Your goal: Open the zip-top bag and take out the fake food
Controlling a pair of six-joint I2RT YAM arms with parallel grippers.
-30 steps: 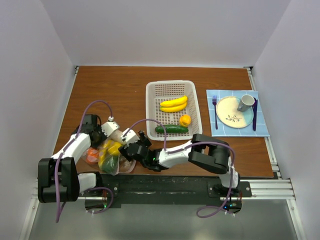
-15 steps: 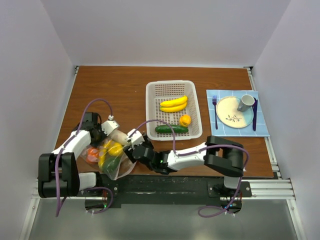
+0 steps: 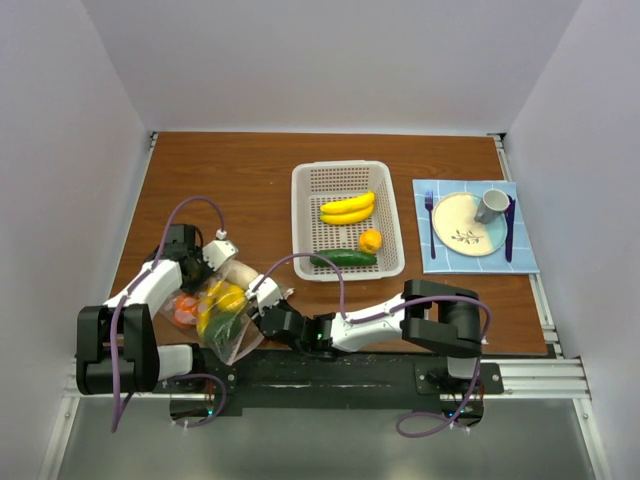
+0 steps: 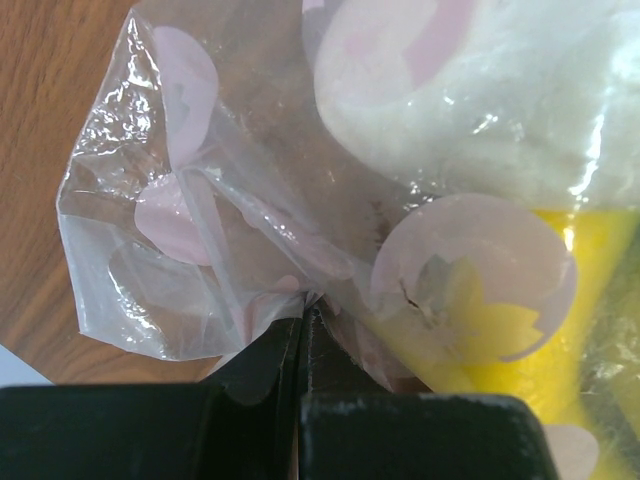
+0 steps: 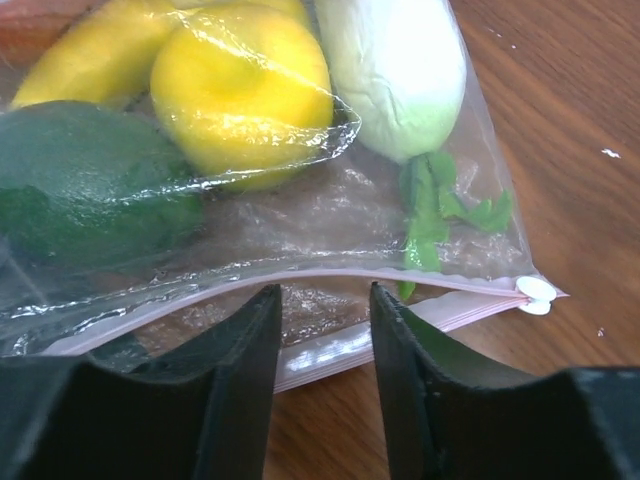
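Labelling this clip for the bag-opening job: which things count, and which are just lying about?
In the job: zip-top bag, fake food inside it, left gripper pinching its plastic, right gripper at its zip strip.
Lying about: basket, plate, mug, fork, knife.

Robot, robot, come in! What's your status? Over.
Left claw shut on bag. Right claw open, straddling zip strip. Food inside bag. Nothing in the way.
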